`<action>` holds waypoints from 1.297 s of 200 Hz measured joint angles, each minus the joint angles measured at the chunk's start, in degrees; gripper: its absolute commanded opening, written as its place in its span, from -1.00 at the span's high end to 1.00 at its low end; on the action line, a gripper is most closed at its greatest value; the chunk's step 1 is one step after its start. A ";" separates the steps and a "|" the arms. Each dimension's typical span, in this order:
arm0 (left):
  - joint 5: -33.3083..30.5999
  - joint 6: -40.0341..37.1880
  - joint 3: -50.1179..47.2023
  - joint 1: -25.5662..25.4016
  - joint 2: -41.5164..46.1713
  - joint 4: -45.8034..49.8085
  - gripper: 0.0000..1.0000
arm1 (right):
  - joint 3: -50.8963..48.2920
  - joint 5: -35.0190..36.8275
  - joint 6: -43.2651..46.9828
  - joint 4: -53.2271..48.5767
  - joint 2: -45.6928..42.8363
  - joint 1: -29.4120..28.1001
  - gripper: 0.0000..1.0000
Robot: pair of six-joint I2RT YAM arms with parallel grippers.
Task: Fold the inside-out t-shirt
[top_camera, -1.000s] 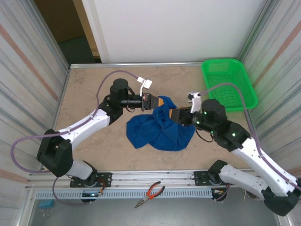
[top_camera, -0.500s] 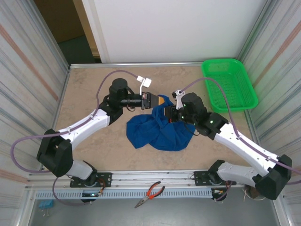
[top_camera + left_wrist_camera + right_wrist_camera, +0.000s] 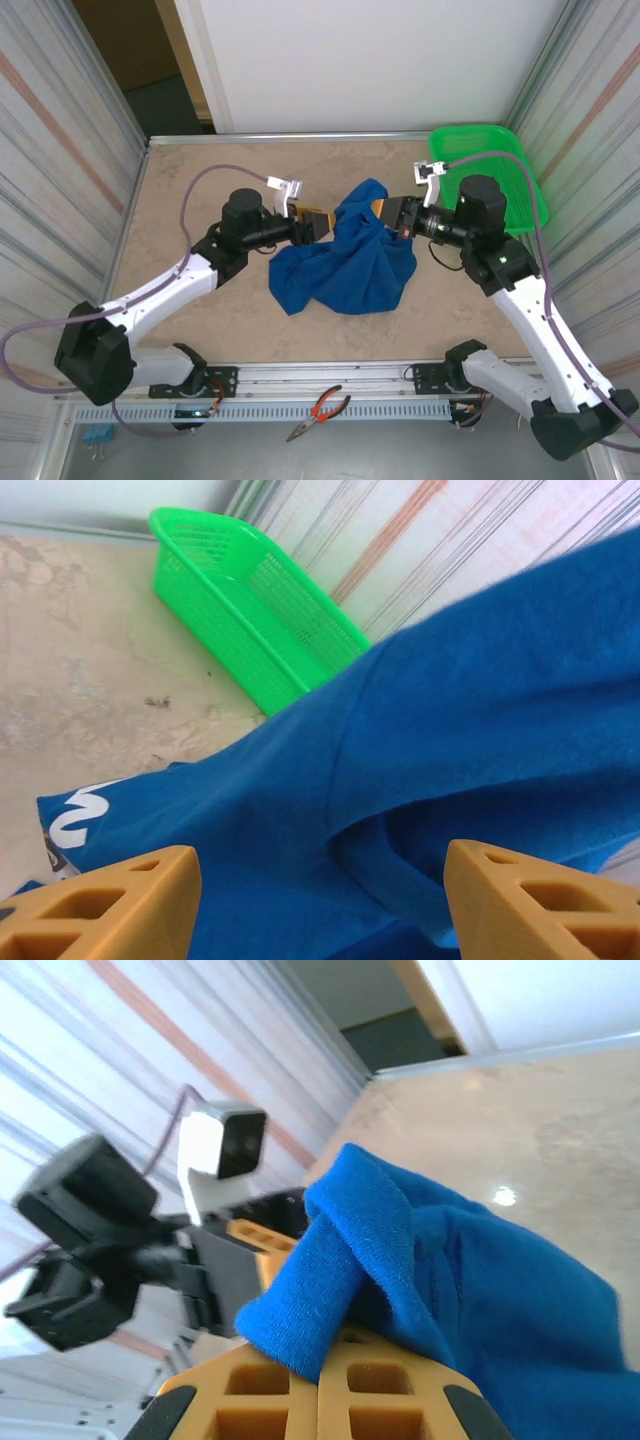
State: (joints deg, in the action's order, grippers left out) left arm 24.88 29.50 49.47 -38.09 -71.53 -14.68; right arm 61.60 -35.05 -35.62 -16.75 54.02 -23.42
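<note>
The inside-out t-shirt (image 3: 345, 265) is a crumpled royal-blue heap in the middle of the table, with one part pulled up into a peak at its far side. My right gripper (image 3: 384, 210) is shut on that raised cloth; in the right wrist view a rolled fold of the t-shirt (image 3: 330, 1260) sticks out from between the closed jaws of the right gripper (image 3: 320, 1370). My left gripper (image 3: 317, 225) stands open just left of the peak. In the left wrist view the left gripper (image 3: 320, 910) has its jaws wide apart, with the t-shirt (image 3: 450, 700) and its white print marks (image 3: 85, 815) just beyond them.
A green mesh basket (image 3: 487, 180) stands at the far right corner of the table and also appears as the basket (image 3: 250, 610) beyond the cloth. Red-handled pliers (image 3: 318, 410) lie on the front rail. Corrugated walls close in both sides.
The left gripper let go of the shirt, opened and drew back to the left. The right gripper shut on the cloth and pulled it up and to the right, raising a peak.
</note>
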 measured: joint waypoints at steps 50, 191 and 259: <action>-9.44 -10.29 -0.22 -6.21 3.48 1.20 -0.40 | -2.84 -4.33 -3.91 1.86 2.60 0.20 1.00; -6.78 -20.65 4.52 -6.21 -4.87 2.49 0.75 | -3.34 -5.49 -6.21 5.25 8.15 -0.07 1.00; 21.09 -6.10 10.75 8.35 -9.05 -3.82 1.00 | -4.33 -6.08 -4.50 7.82 16.37 5.49 0.35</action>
State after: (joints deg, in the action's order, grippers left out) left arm 45.98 23.40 60.23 -29.74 -80.58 -18.50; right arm 57.28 -41.12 -40.12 -8.93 70.39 -17.93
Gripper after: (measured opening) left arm 0.050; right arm 0.130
